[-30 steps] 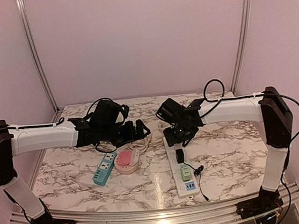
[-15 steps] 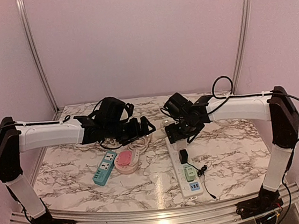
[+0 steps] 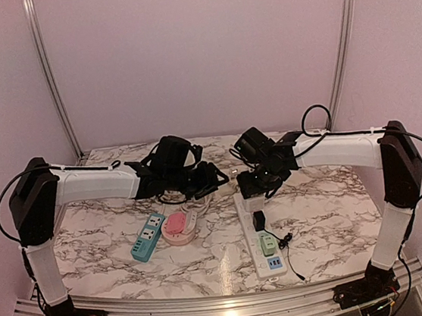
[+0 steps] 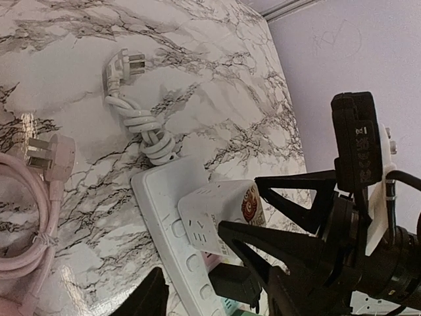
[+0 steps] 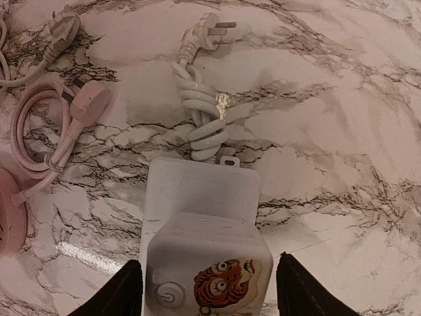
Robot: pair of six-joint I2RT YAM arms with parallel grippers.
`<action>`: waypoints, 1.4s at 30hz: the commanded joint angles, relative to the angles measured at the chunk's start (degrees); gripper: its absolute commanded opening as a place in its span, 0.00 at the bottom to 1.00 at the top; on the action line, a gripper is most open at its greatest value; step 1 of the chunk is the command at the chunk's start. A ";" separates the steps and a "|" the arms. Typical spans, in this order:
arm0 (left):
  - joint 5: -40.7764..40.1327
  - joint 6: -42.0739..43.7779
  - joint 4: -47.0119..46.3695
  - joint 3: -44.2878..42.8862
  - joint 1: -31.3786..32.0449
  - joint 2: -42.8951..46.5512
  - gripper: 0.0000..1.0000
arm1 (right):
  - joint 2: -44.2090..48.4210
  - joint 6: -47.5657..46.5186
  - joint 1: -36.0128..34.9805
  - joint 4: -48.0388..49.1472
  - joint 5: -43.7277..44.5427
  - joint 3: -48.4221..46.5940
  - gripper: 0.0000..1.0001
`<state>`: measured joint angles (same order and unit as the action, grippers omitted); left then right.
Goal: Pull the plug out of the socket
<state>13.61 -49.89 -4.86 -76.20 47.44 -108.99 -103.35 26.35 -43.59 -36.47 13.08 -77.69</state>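
A white power strip, the socket (image 3: 255,233), lies right of centre. A white cube plug with a tiger sticker (image 5: 207,263) sits plugged into its far end. My right gripper (image 5: 207,293) hangs over the cube with one finger on each side and hardly any gap. It also shows in the top view (image 3: 254,186). My left gripper (image 3: 212,179) reaches in from the left. In the left wrist view its fingers (image 4: 148,296) stand apart on either side of the strip (image 4: 158,191), beside the cube (image 4: 223,204). Whether they press the strip is unclear.
A black plug (image 3: 258,220) and a green adapter (image 3: 266,242) sit further down the strip. A blue strip (image 3: 148,238) and a pink round strip (image 3: 178,226) lie to the left. A coiled white cord (image 5: 204,118) and a pink cord (image 5: 39,125) lie beyond the strip.
My left arm has swung right toward the strip's far end and its jaws have narrowed. My right gripper shifted slightly and widened a little.
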 commanded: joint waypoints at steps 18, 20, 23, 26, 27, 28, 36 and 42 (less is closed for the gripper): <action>7.44 -8.67 -6.80 -13.25 -1.39 -18.68 0.03 | -1.95 0.57 -2.12 -0.95 -1.54 0.43 0.63; 7.33 -8.65 -6.08 -13.93 -1.23 -19.40 0.02 | -1.94 0.63 -2.17 -0.97 -1.64 0.44 0.64; 6.89 -8.18 -4.12 -14.71 -0.75 -20.17 0.00 | -2.03 0.68 -2.28 -0.98 -1.54 0.50 0.66; 6.51 -8.28 -2.83 -14.76 -0.31 -20.91 0.00 | -2.03 0.74 -2.37 -0.84 -1.53 0.52 0.67; 6.46 -8.29 -2.49 -14.83 -0.21 -21.18 0.00 | -2.10 0.66 -2.35 -0.76 -1.57 0.49 0.67; 6.36 -8.34 -1.97 -14.91 -0.06 -21.44 0.00 | -2.23 0.64 -2.30 -0.77 -1.65 0.45 0.67; 5.88 -8.04 0.50 -15.64 0.70 -22.90 0.00 | -2.72 0.38 -2.40 -0.60 -2.03 0.22 0.67; 4.17 -7.01 6.12 -17.39 1.05 -24.09 0.00 | -2.73 0.12 -2.39 -0.50 -2.15 0.16 0.67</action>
<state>19.53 -58.35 -4.75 -91.22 48.10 -130.91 -105.06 26.52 -45.12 -36.58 12.45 -77.62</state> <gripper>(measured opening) 0.005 0.668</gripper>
